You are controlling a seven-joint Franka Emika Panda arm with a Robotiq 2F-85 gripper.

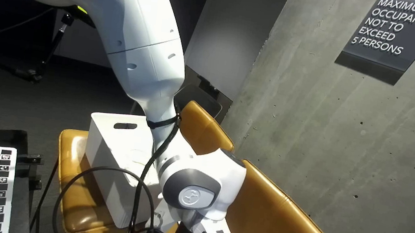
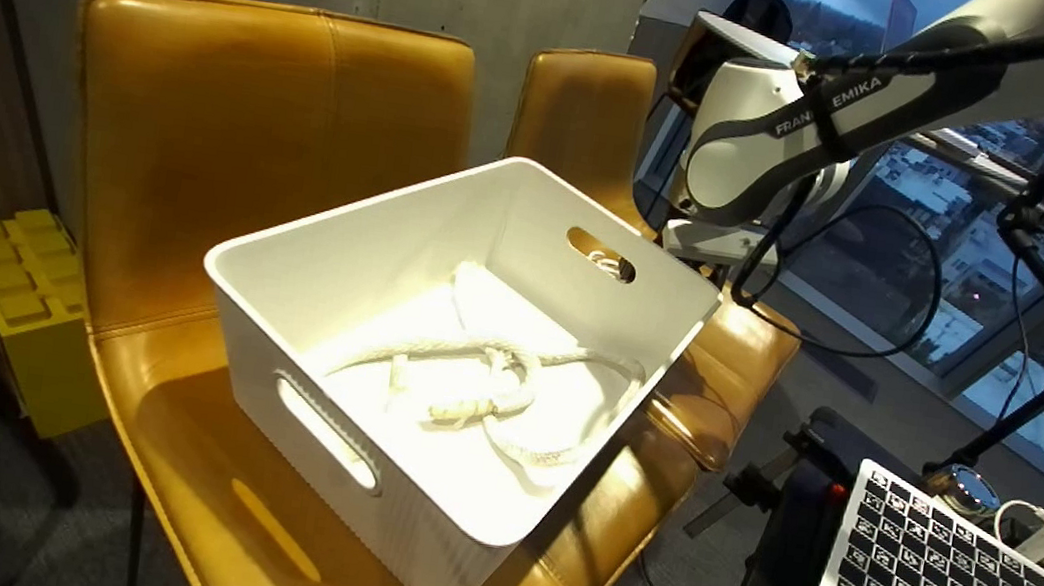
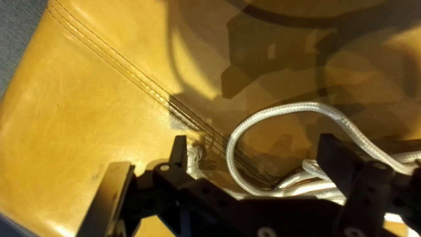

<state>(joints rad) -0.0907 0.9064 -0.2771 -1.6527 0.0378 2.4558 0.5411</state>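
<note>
Rope already lies in white bin, centre of an exterior view. Cord on chair seat, wrist view lower right, looks ungrasped; gripper wide, empty.

Tan chair left of centre in an exterior view, white bin on it, tan seat across my wrist view, rope on it, lower right
</note>
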